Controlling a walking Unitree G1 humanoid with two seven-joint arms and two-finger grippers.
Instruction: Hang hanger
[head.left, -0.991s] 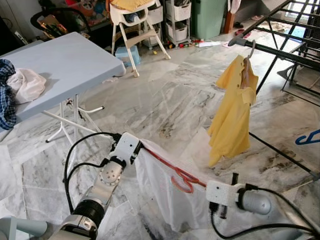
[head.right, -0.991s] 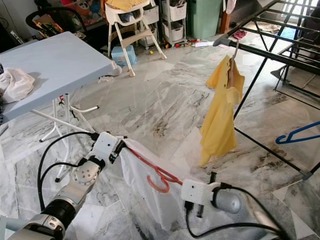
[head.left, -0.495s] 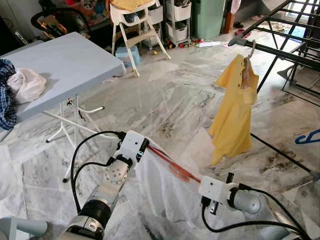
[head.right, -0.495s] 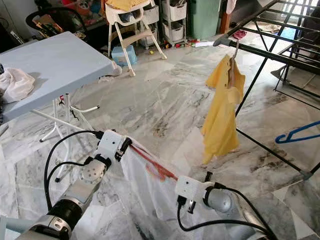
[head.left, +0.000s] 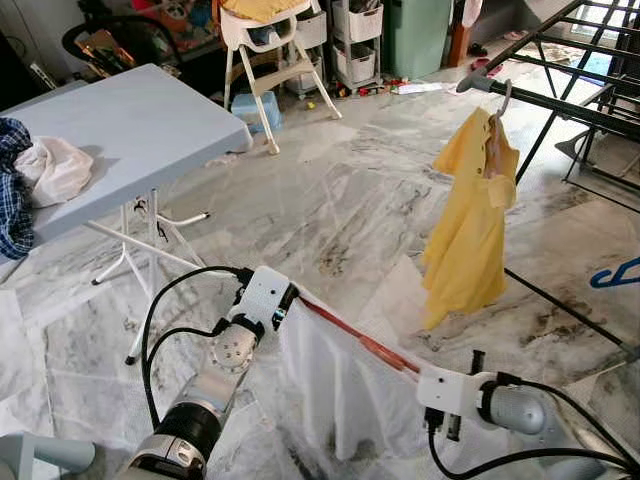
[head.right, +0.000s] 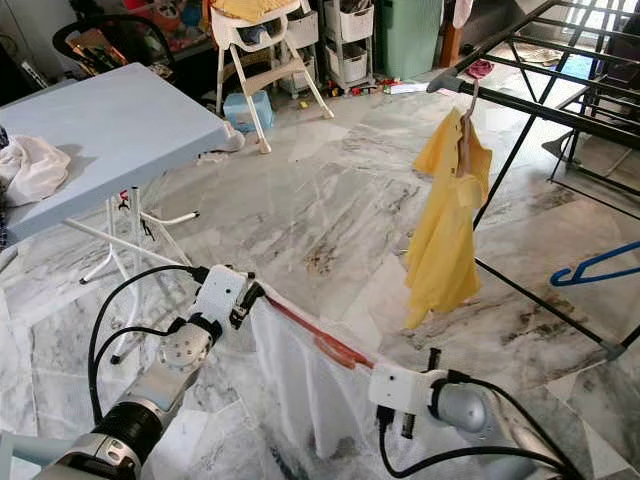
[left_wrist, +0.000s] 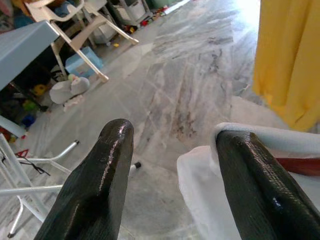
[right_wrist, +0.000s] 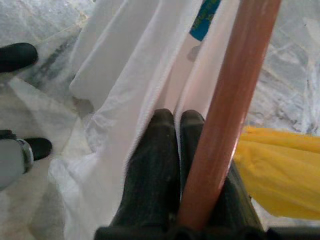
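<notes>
Between both claws, red hanger (head.left: 355, 340) (hook hidden): right claw (right_wrist: 176, 131) clenched, left claw (left_wrist: 175, 165) released.

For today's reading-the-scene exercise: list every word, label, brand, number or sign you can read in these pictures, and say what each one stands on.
No text can be read anywhere.
The blue tag inside the white garment carries yellowish print, too blurred to read.
The green bin and storage drawers at the back show no legible lettering.

floor (head.left: 330, 190): grey-veined marble | table (head.left: 130, 130): pale blue, left | high chair (head.left: 265, 50): rear | rack (head.left: 570, 60): black, right
</notes>
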